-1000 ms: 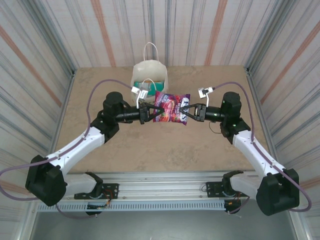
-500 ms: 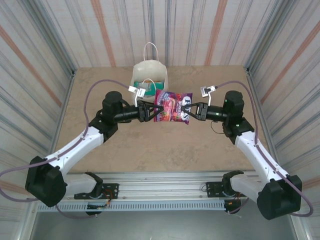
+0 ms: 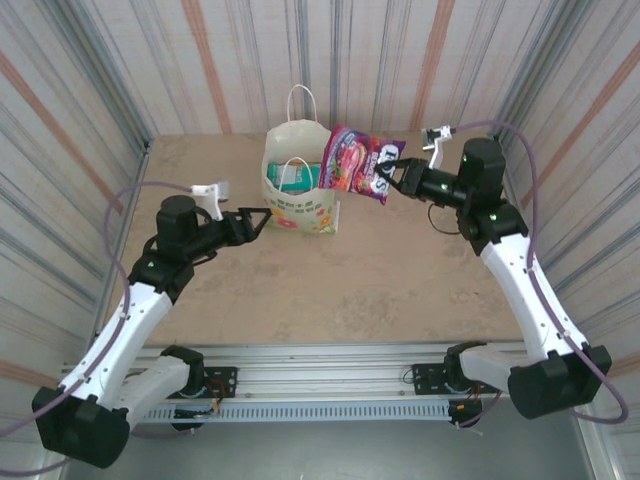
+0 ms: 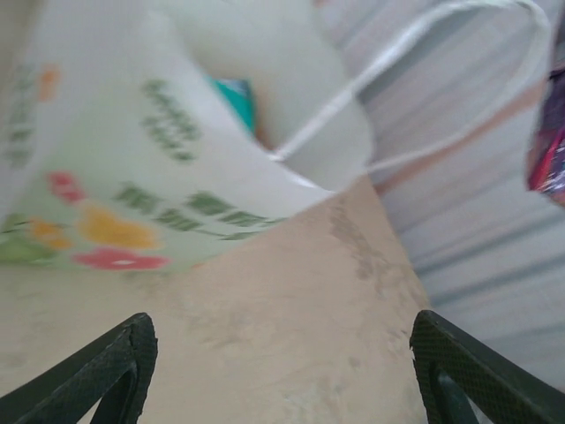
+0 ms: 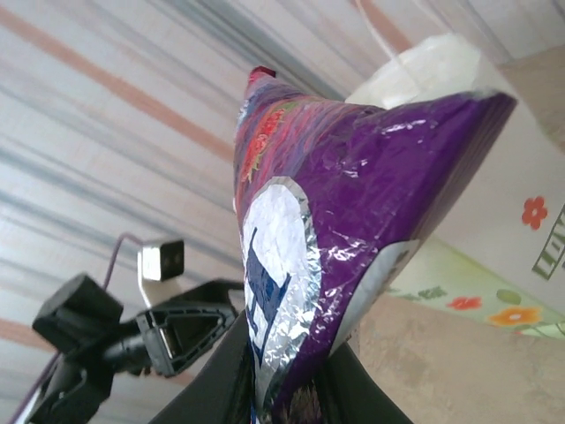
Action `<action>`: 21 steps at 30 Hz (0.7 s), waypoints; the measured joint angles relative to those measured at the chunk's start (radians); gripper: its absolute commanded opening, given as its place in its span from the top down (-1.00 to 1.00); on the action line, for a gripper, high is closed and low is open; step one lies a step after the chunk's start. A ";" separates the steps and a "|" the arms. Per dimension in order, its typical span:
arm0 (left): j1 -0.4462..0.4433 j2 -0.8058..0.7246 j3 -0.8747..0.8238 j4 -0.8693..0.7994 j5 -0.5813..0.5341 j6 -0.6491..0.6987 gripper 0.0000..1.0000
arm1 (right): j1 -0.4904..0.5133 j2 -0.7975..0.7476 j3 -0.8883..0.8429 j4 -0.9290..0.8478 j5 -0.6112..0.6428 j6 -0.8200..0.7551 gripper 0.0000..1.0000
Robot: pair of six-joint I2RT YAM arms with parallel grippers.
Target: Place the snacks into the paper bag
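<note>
One purple packet (image 3: 365, 165) is clamped in my right jaws, apparently above the paper bag (image 3: 300, 213) rim; left jaws apart, empty. Centre over the opening before I release.

Walls: corrugated panels (image 3: 400, 60) on three sides, with vertical stripes in white and grey and a few in orange-red.
Surface: beige (image 3: 380, 280), matt and a little mottled; it meets the walls at the back and at both sides.
Near edge: a metal rail (image 3: 330, 362) runs from left to right, with a slotted strip just below it.
Below the rail: a plain grey area (image 3: 330, 450); what it is, I cannot tell.
Light: soft and even, with only weak shadows on the surface.
</note>
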 measured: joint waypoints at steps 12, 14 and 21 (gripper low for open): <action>0.161 0.098 0.024 -0.210 -0.047 0.064 -0.59 | 0.169 0.375 0.474 -0.297 0.272 0.003 0.86; 0.161 0.131 0.039 -0.220 -0.047 0.078 -0.59 | 0.192 0.433 0.526 -0.322 0.293 0.003 0.86; 0.165 0.170 0.068 -0.234 -0.030 0.116 -0.59 | 0.249 0.633 0.708 -0.380 0.325 0.003 0.87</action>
